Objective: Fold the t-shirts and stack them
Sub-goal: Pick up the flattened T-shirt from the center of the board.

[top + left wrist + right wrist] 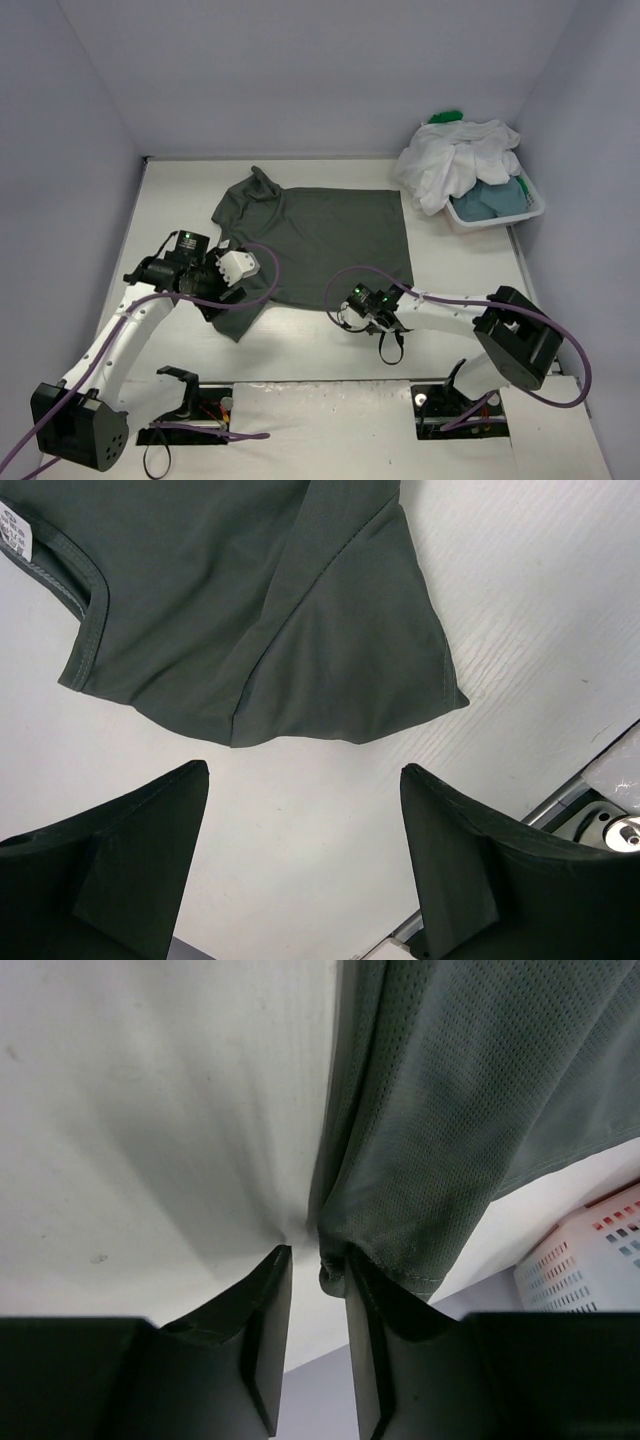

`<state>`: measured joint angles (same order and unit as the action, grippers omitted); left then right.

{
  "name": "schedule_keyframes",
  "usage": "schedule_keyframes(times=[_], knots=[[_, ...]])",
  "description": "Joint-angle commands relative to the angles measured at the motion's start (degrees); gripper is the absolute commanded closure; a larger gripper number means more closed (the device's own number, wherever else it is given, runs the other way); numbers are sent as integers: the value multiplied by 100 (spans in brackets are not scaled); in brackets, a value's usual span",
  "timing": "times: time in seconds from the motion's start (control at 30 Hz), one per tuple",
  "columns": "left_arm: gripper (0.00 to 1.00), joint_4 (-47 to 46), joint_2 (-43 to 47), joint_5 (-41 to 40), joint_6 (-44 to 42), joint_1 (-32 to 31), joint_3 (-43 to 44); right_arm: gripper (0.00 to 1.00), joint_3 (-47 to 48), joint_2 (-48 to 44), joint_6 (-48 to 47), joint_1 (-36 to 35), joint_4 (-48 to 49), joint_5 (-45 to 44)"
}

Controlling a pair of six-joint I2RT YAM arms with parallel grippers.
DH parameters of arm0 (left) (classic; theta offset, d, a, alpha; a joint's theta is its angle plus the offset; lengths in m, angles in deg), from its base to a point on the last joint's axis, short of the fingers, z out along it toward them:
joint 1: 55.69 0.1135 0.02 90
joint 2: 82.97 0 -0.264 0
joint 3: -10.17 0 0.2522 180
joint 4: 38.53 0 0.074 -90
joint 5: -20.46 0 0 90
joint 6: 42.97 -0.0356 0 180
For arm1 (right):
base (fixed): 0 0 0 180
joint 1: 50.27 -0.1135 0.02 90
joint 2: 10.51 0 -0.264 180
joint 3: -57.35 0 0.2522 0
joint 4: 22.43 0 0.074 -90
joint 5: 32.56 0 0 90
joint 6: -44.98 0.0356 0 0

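A dark grey t-shirt [320, 235] lies spread flat on the worktop [470, 270]. At its near hem, the right claw [315, 1260] has its tips almost together with a small fold of hem between them; I cannot tell if the fold is clamped. By its near sleeve, the left claw [305, 772] hangs spread wide, holding nothing. Beyond its far right corner, a basket [530, 212] holds white, blue and green cloth in a heap, the shapes hard to separate

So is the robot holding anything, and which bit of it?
The right gripper has the dark grey t-shirt's hem between its jaws; whether it is clamped tight cannot be told. The left gripper is open, holding nothing.
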<state>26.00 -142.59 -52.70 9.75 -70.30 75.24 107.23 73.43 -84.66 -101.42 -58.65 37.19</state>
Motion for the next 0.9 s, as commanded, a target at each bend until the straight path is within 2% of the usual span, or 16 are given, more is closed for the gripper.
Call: schedule_keyframes(times=[0.0, 0.2, 0.4, 0.6, 0.87], knots=[[28, 4, 11, 267, 28, 2, 301, 76, 150, 43, 35, 62, 48, -207], [28, -22, 99, 451, -113, -15, 125, 100, 194, 96, 35, 123, 127, -172], [28, -339, 12, 180, -456, -348, -481, 100, 211, 35, 70, 141, 128, -216], [28, -804, -304, -620, -386, -1412, -1175, 100, 238, 43, 105, 176, 93, -260], [26, -1920, -630, -901, 115, -1518, -1448, 100, 255, -71, 149, 159, -57, -225]])
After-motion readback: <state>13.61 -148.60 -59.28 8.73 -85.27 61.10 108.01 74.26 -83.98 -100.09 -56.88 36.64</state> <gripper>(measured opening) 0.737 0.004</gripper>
